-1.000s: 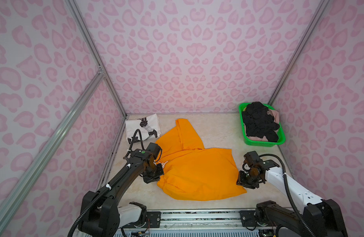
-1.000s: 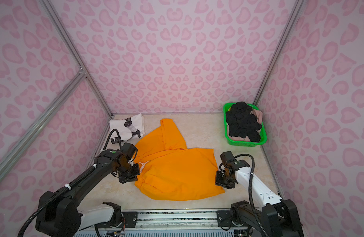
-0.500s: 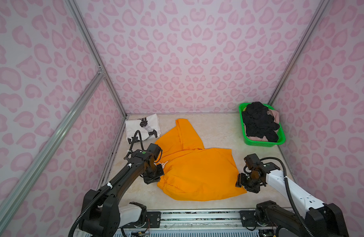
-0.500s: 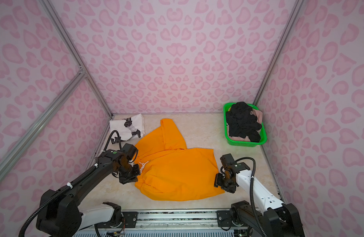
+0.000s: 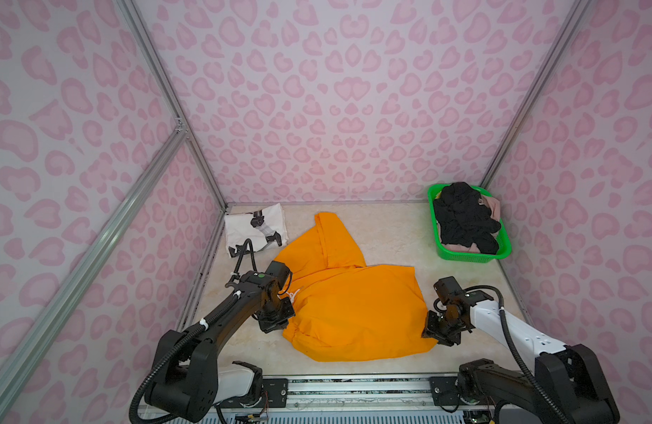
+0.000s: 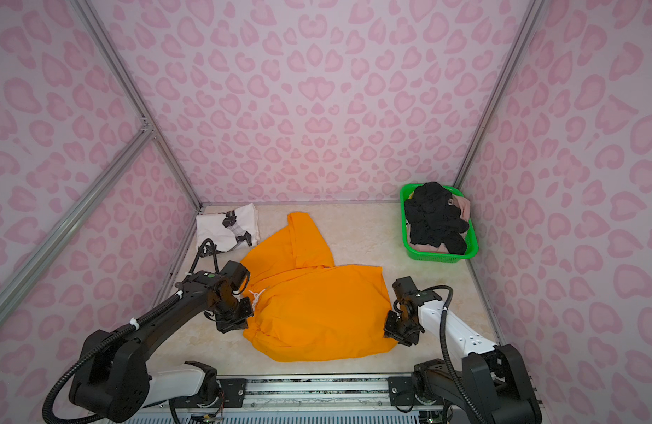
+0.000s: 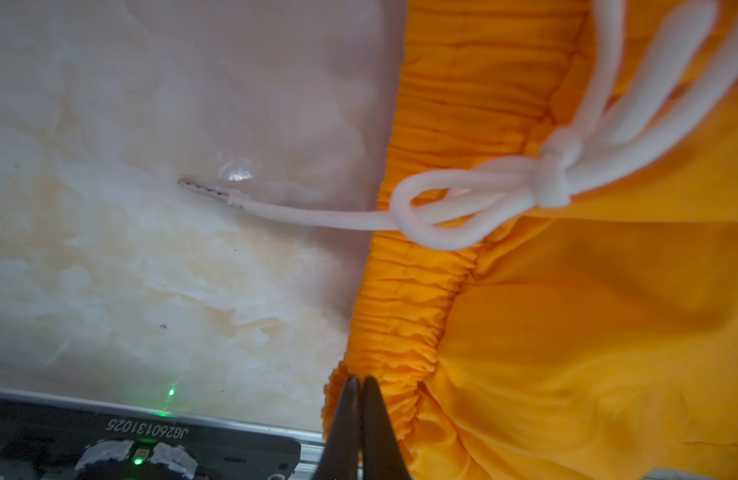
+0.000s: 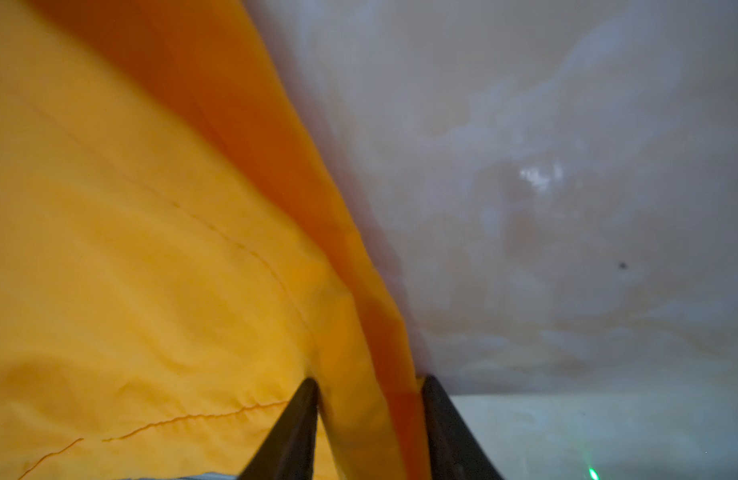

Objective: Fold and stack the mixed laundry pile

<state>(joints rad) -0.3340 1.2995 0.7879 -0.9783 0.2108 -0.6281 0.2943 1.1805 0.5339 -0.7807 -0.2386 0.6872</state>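
Observation:
Bright orange drawstring shorts (image 5: 354, 312) (image 6: 317, 312) lie spread in the middle of the table in both top views. At their left edge my left gripper (image 5: 285, 323) (image 7: 361, 382) is shut, its tips pinching the gathered waistband (image 7: 400, 316) just below the white drawstring bow (image 7: 554, 174). My right gripper (image 5: 431, 330) (image 8: 369, 384) sits at the shorts' front right corner. Its jaws stand a little apart with a fold of the orange hem (image 8: 359, 332) filling the gap and touching both fingers. A folded white T-shirt with black print (image 5: 254, 227) lies at the back left.
A green mesh basket (image 5: 467, 257) stands at the back right, holding a black knit piece (image 5: 460, 216) over a beige-pink piece (image 5: 491, 203). Pink patterned walls close in on three sides. A metal rail (image 5: 354, 385) runs along the table's front edge.
My right gripper has slid a little forward along the shorts' right edge, opened wider, then closed in on the hem. The left arm and the shorts have barely moved.

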